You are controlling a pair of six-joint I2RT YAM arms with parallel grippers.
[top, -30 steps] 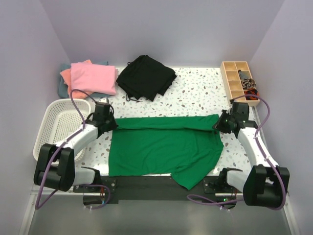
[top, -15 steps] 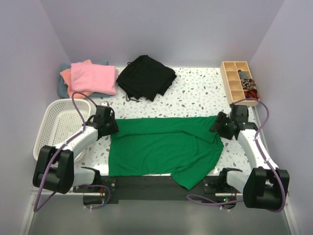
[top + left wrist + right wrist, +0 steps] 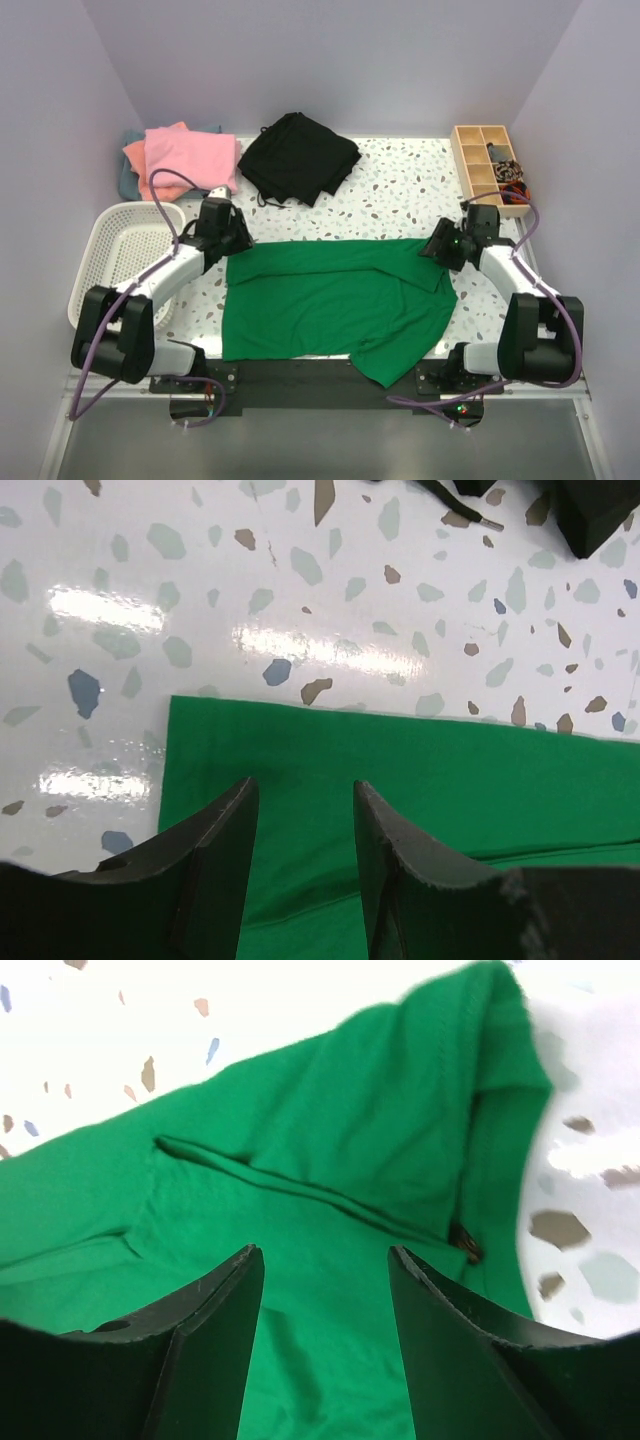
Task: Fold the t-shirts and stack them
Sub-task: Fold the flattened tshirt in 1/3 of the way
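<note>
Jaws on both arms stand spread and empty, the green shirt (image 3: 335, 300) flat on the counter (image 3: 400, 190) just beneath them. Its rumpled sleeve (image 3: 440, 1110) under the right jaws could skew the next fold; beyond the left jaws waits the pink stack (image 3: 190, 160).

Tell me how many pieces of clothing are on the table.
5: green shirt spread in front; pink shirt, orange shirt and grey-teal shirt stacked back left; black garment back centre, possibly hiding more.
</note>
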